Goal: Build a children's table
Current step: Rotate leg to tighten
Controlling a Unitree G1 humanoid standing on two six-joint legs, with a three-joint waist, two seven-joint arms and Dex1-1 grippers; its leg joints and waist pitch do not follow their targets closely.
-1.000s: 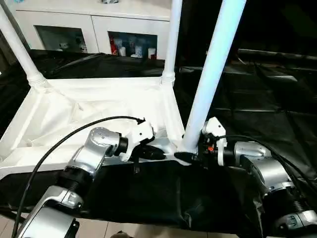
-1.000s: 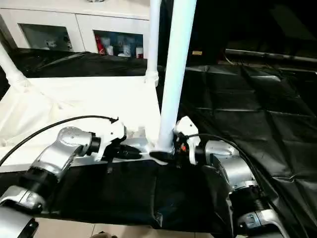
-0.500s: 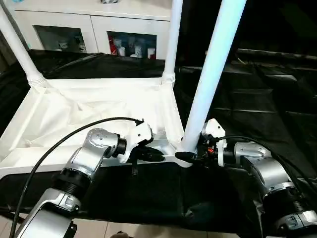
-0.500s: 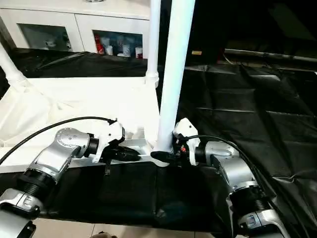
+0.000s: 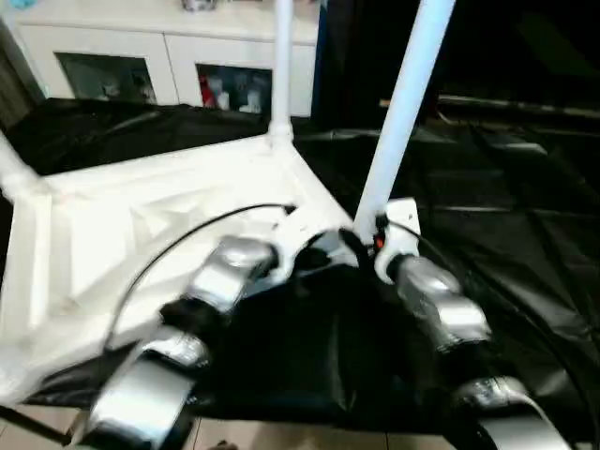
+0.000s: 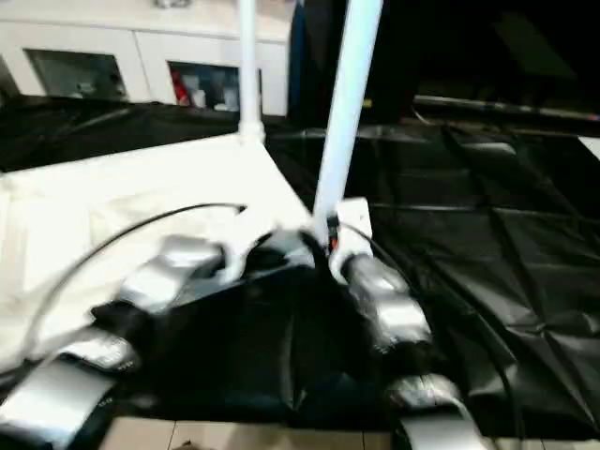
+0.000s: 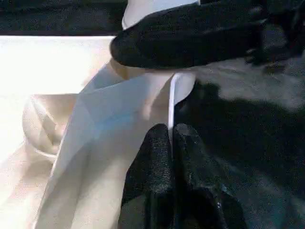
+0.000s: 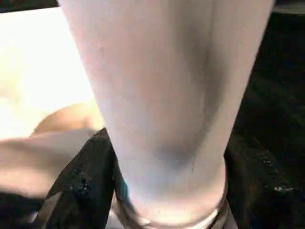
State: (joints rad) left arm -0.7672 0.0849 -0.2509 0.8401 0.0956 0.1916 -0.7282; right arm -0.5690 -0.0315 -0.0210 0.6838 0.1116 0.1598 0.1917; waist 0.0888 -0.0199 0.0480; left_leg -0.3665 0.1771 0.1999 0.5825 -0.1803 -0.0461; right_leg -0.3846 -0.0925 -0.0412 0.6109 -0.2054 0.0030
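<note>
Now the right gripper (image 8: 167, 191) clasps the near right leg (image 5: 403, 112) at its corner socket, while the left gripper (image 7: 172, 143), fingers pressed together, touches the tabletop (image 5: 141, 216) rim.

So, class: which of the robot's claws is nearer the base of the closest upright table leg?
Right. The right claw has a finger on each side of the leg at its base. The left claw is shut on the tabletop rim just beside that corner.
</note>
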